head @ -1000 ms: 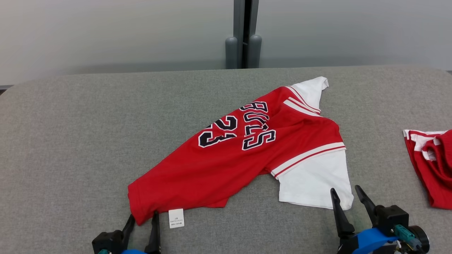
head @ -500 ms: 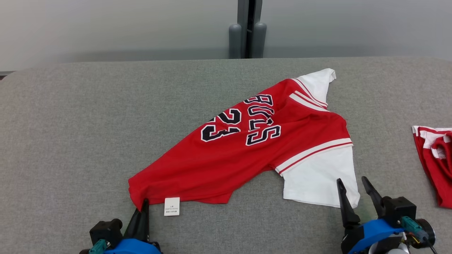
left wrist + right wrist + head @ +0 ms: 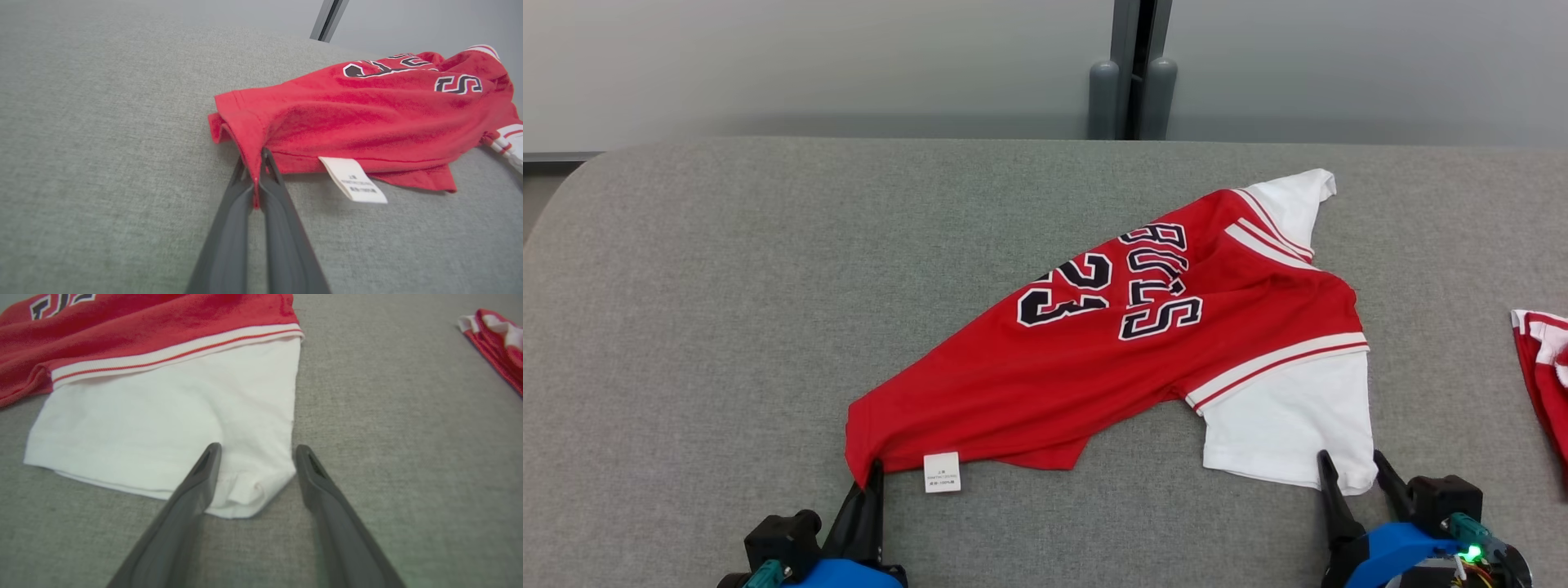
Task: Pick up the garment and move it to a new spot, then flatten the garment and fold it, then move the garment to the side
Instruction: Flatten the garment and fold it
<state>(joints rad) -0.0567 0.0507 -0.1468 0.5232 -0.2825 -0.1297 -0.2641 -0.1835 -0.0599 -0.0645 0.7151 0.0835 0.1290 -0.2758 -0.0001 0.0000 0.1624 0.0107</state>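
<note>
Head view: a red garment (image 3: 1111, 359) with dark lettering and white sleeves lies spread at a slant on the grey table (image 3: 727, 286), right of the middle. Its near-left hem corner sits at the tips of the left gripper (image 3: 874, 469), whose fingers are pressed together on the red cloth. A white label (image 3: 942, 472) hangs from the hem just beside those fingers. The right gripper (image 3: 1352, 461) stands with its fingers apart at the near corner of the white sleeve (image 3: 1290, 425). A second red garment (image 3: 1539, 359) lies at the table's right edge, well apart from the first. A grey post (image 3: 1131, 73) stands behind the table.

Left wrist view: the left gripper (image 3: 255, 163) is clamped on the hem corner of the garment (image 3: 367, 114), a strip of red fabric showing between the two fingers. The label (image 3: 353, 179) lies just to the right of them.

Right wrist view: the right gripper (image 3: 257, 449) holds its fingers wide, the sleeve (image 3: 163, 416) corner lying between them. One finger is over the white cloth and the other is just beside its edge; whether either touches it I cannot tell.
</note>
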